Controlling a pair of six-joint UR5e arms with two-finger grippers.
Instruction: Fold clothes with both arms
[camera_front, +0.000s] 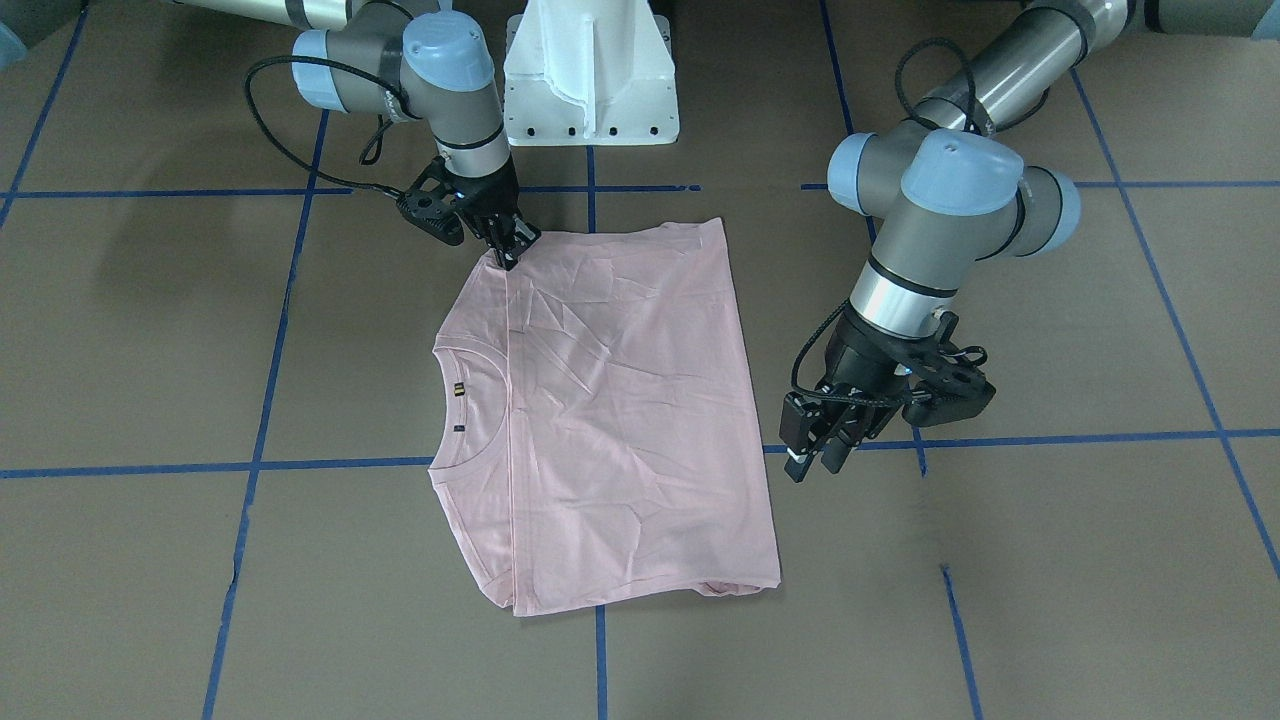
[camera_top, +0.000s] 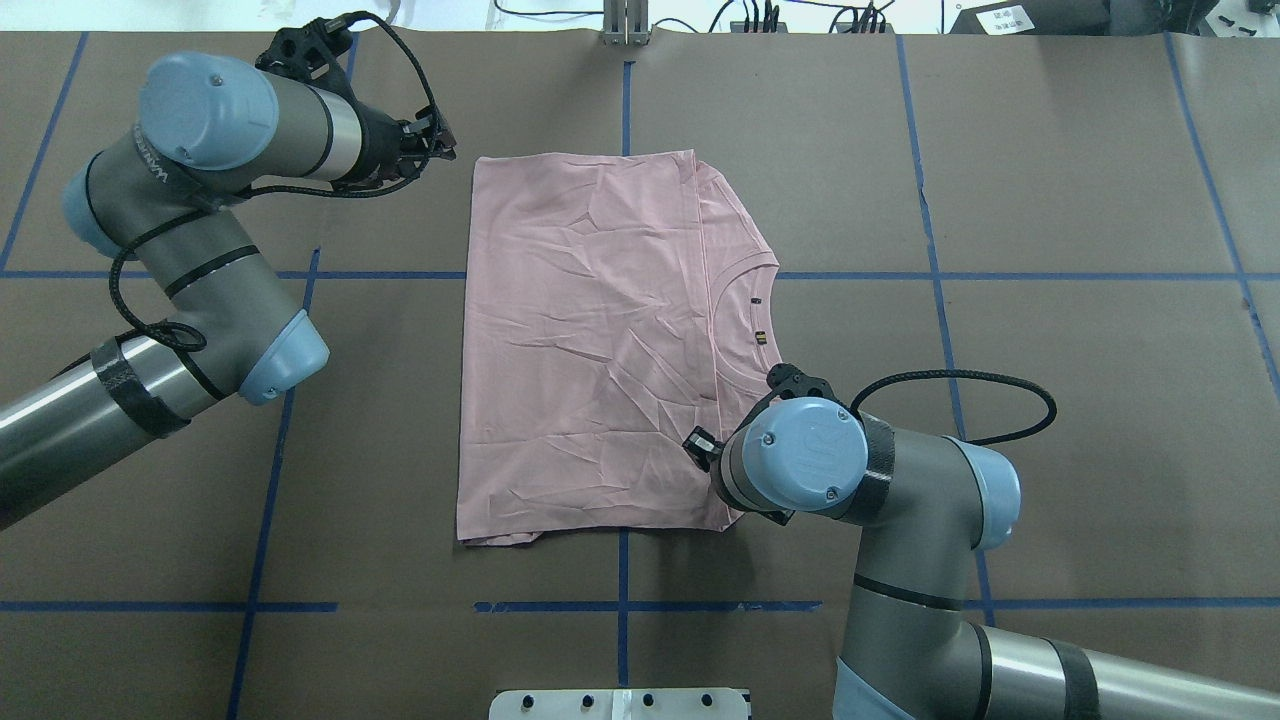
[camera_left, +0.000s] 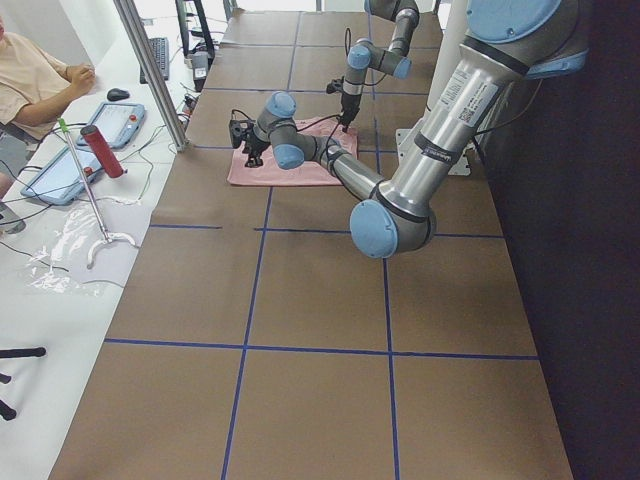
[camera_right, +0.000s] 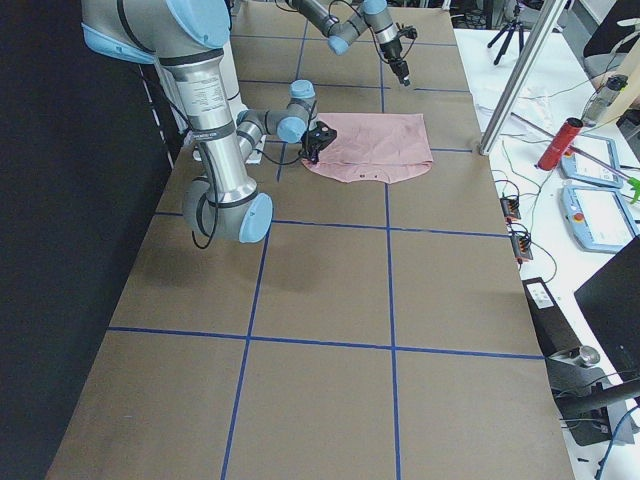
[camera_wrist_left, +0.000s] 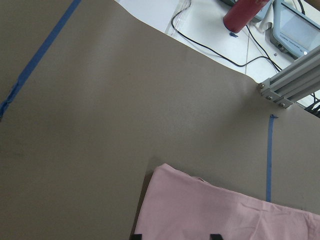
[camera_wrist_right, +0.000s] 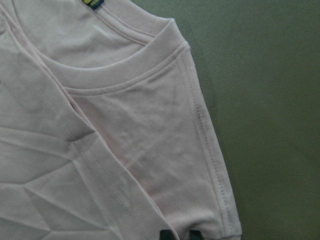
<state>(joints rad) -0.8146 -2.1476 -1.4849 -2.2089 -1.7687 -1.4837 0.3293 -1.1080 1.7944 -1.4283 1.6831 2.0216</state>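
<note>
Lifting now is judged likely to skew the T-shirt (camera_front: 620, 400), laid flat on the table (camera_front: 1050, 600), since the right gripper (camera_front: 508, 255) is set narrow on its near shoulder corner, grip unconfirmed, while the left gripper (camera_front: 815, 465) is held wide, clear of the far hem corner.

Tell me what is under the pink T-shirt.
The T-shirt lies flat on the brown table cover. Blue tape lines run in under its edges and out the far sides; where they cross is covered. Whether anything else lies beneath cannot be seen.
</note>
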